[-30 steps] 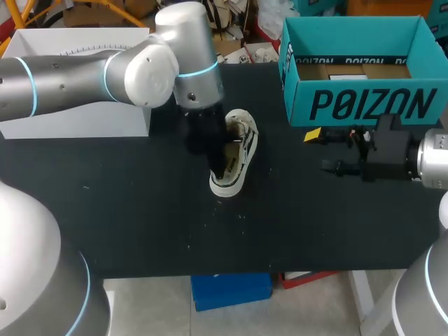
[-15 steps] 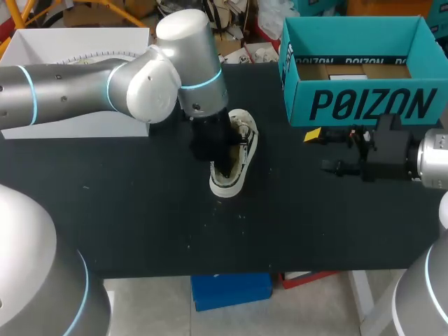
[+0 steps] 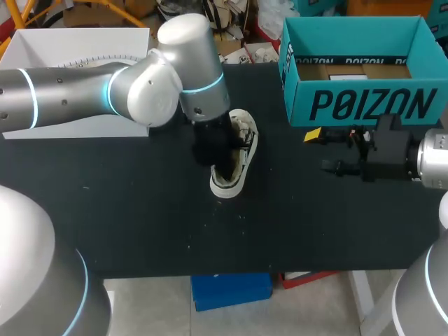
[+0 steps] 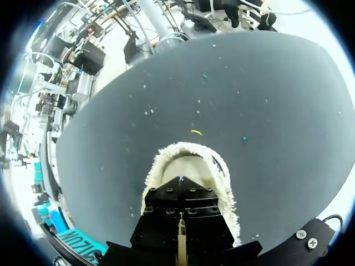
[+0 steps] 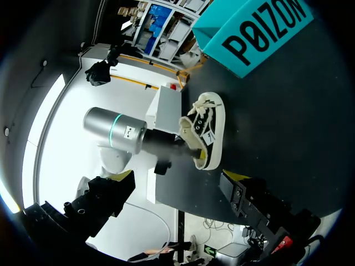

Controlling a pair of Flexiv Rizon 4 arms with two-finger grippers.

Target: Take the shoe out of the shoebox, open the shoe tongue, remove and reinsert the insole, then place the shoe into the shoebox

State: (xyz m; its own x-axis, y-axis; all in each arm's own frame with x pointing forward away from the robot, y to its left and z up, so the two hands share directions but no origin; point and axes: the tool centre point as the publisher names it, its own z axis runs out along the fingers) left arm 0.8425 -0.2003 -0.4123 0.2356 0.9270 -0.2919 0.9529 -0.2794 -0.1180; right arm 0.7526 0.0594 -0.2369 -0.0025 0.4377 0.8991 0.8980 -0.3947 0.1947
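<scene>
L jaws down in shoe (image 3: pixel 231 183), shut; R jaws open, near shoebox (image 3: pixel 364 105).

A black table (image 3: pixel 140 224), dotted with pale flecks, fills the scene.

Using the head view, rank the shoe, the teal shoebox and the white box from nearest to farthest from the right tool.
From the right tool:
1. teal shoebox: just behind the tool, at the table's right back.
2. shoe: out to the tool's left, near the table's middle.
3. white box: at the far left back, well past the shoe.
</scene>
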